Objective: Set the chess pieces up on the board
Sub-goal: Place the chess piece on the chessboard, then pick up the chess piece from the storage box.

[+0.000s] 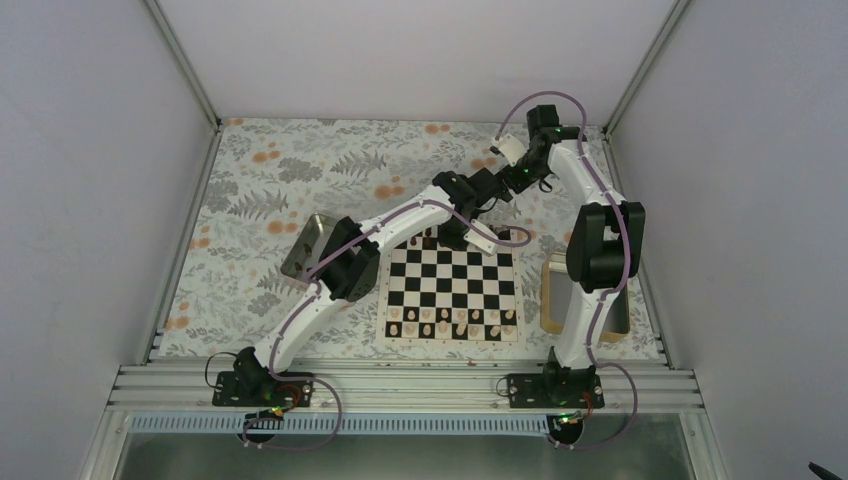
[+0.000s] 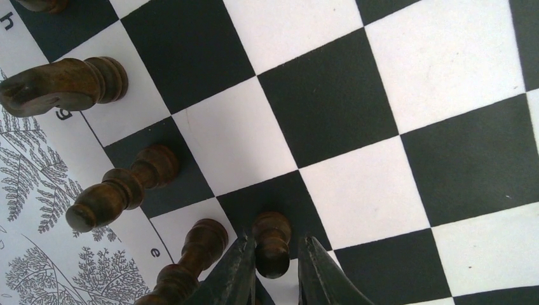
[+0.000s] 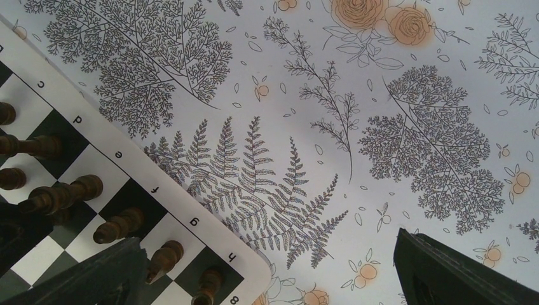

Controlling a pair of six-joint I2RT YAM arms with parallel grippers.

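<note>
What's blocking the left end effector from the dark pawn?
Nothing visible. The pawn stands on the board between the left end effector's fingers. The nearest piece stands beside it, outside the fingers.

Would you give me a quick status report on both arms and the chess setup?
Left gripper astride a dark pawn on the board, grip unclear. Right gripper open, empty, over the tablecloth. Neighbouring dark pieces close beside the pawn.
</note>
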